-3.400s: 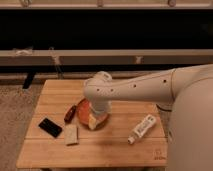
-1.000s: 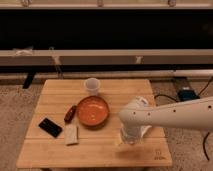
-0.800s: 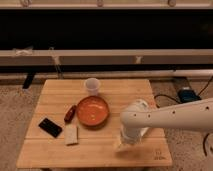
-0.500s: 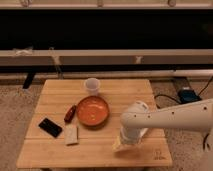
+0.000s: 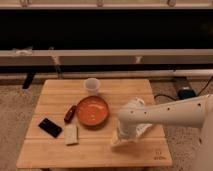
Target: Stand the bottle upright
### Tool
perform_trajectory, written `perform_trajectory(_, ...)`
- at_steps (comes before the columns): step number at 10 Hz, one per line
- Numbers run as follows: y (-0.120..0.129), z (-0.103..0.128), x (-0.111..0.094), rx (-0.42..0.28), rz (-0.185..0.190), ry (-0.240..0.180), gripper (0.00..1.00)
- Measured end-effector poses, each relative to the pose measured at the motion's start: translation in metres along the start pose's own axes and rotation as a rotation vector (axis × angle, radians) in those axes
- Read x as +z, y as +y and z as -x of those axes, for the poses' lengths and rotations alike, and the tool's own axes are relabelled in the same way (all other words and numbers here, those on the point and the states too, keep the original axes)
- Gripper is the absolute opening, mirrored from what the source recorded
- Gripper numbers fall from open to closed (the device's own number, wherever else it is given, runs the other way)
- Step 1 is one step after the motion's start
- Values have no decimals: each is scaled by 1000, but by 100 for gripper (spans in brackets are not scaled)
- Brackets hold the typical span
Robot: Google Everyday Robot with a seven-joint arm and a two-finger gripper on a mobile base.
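Now | arm bent downward | gripper, fingers apart, low over table

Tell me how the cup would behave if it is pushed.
The cup looks thin and translucent, so it is probably light and easy to slide. Standing upright near the far edge of the table, it may tip if pushed high. The gripper is far from it, low over the front right.

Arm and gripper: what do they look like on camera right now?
The arm is a smooth, off-white tube with a rounded joint housing; no cables show on it, just small dark dots. The gripper, low over the front right of the table, looks equally pale.
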Motion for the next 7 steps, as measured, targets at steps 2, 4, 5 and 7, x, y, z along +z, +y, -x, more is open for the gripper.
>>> perform_trajectory(2,-9,32,-13,-26,-18,-37,80)
perform_trajectory(4,-11,56,-26,-57,-31,-75,80)
perform_trajectory(5,-10,67,-30,-74,-37,-92,80)
perform_trajectory(7,-11,83,-34,-105,-55,-116,80)
